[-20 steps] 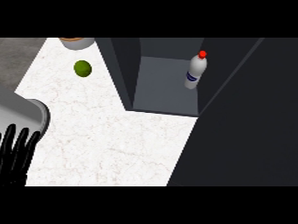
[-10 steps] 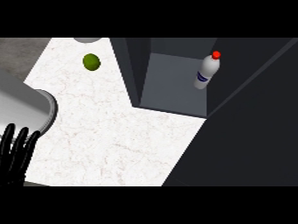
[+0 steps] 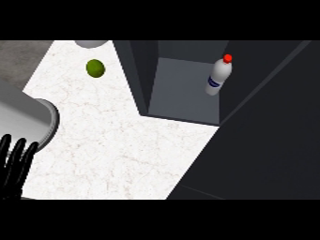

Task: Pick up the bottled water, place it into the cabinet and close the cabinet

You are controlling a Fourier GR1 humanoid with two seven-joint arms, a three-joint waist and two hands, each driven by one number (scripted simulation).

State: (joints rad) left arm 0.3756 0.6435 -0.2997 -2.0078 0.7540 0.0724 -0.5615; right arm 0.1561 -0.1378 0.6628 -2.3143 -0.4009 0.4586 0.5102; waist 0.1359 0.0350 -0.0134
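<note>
The bottled water (image 3: pixel 218 78), white with a red cap and a blue label, stands inside the open dark cabinet (image 3: pixel 183 101), against the right side of its grey compartment. No hand touches it. My left hand (image 3: pixel 7 164) shows at the lower left edge, black fingers straight and pointing up, holding nothing and far from the bottle. A broad dark panel (image 3: pixel 280 140), apparently the cabinet door, fills the right side. My right hand does not show.
A green lime (image 3: pixel 95 68) lies on the white marble counter (image 3: pixel 121 150) left of the cabinet. A grey bowl's rim (image 3: pixel 92 43) peeks in at the top. A large grey cylinder (image 3: pixel 13 122) comes in from the left edge above my left hand.
The whole view has shifted: bottle and cabinet now sit further right, the lime slightly higher, the bowl almost out at the top. The grey cylinder at the left has grown slightly larger.
</note>
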